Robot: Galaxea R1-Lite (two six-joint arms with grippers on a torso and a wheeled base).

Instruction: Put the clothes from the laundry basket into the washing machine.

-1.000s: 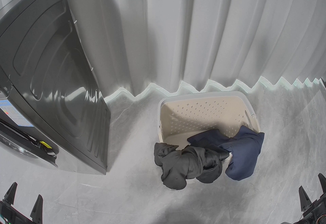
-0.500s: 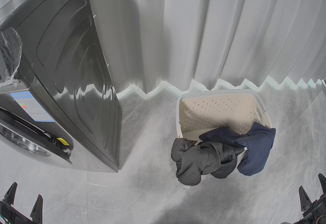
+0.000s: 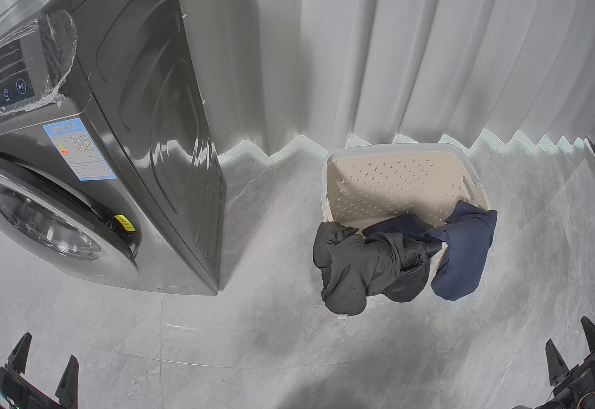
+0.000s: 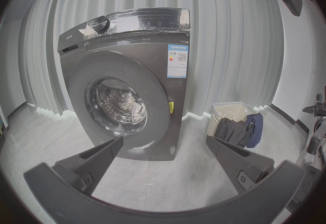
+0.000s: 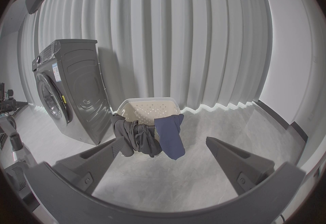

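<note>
Holding our left gripper [image 4: 163, 139] and right gripper [image 5: 163, 139] wide and empty, we see grey and navy clothes [image 3: 372, 264] draped over the basket [image 3: 396, 151] rim, near the washer [image 3: 155, 119].

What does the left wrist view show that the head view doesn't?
Left wrist view: the round control knob on the grey washing machine, and its whole porthole. Head view: the open right claw, and the cream perforated laundry basket seen from above. Both: machine, basket, the dark grey garment and navy garment draped over its near rim.
</note>
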